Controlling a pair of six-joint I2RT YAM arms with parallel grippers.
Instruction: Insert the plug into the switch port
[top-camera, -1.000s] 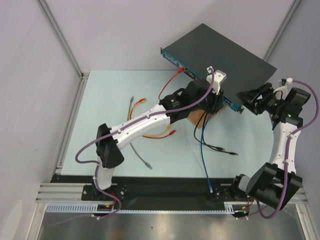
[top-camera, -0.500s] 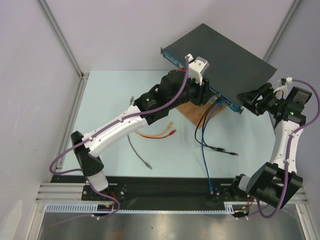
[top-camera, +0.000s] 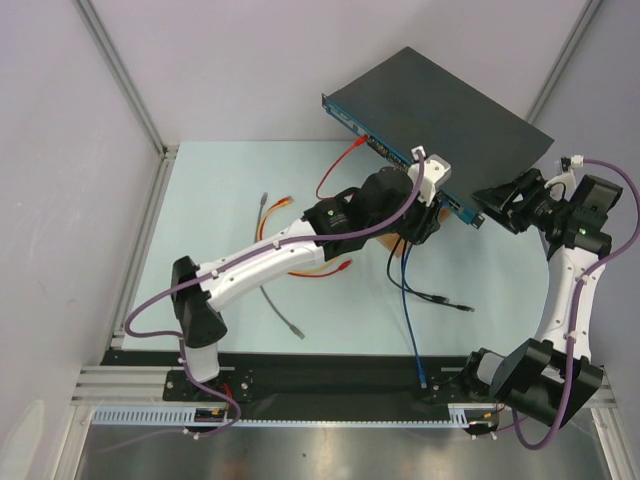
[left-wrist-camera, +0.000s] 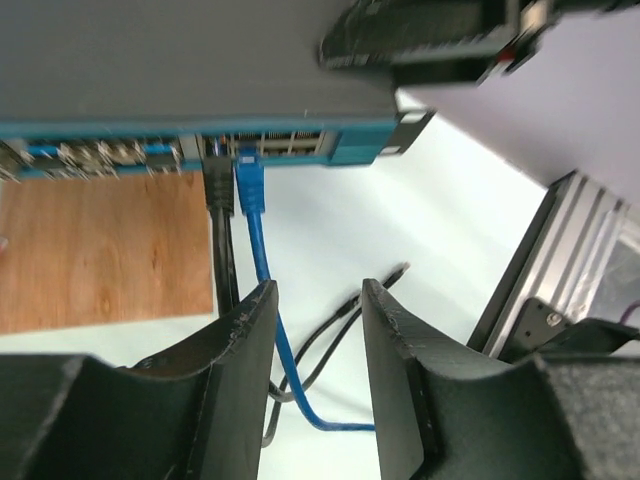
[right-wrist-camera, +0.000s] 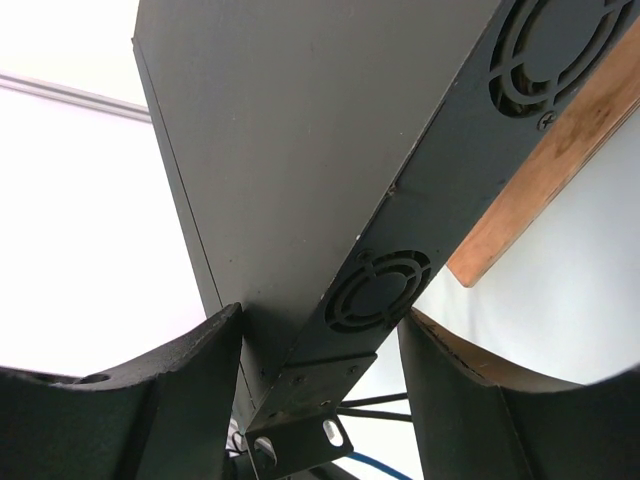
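The switch (top-camera: 450, 100) is a flat black box with a blue front face (left-wrist-camera: 300, 135), resting tilted on a wooden board (left-wrist-camera: 100, 250). A blue plug (left-wrist-camera: 250, 185) and a black plug (left-wrist-camera: 218, 180) sit side by side in ports near the face's right end. The blue cable (top-camera: 408, 320) runs back to the near edge. My left gripper (top-camera: 425, 222) is open and empty just in front of these plugs; in the left wrist view (left-wrist-camera: 318, 295) the blue cable passes between its fingers without touching them. My right gripper (top-camera: 497, 203) is part open around the switch's right corner (right-wrist-camera: 300, 150).
A red cable (top-camera: 335, 170) comes from a port further left. Orange cables (top-camera: 315, 270), a grey cable (top-camera: 280, 315) and a loose black cable (top-camera: 440, 297) lie on the table. Metal frame rails (left-wrist-camera: 540, 260) run along the table's edges.
The left arm swung up and left over the switch half a second ago, then came back down in front of the right-hand ports. The right gripper has stayed on the switch.
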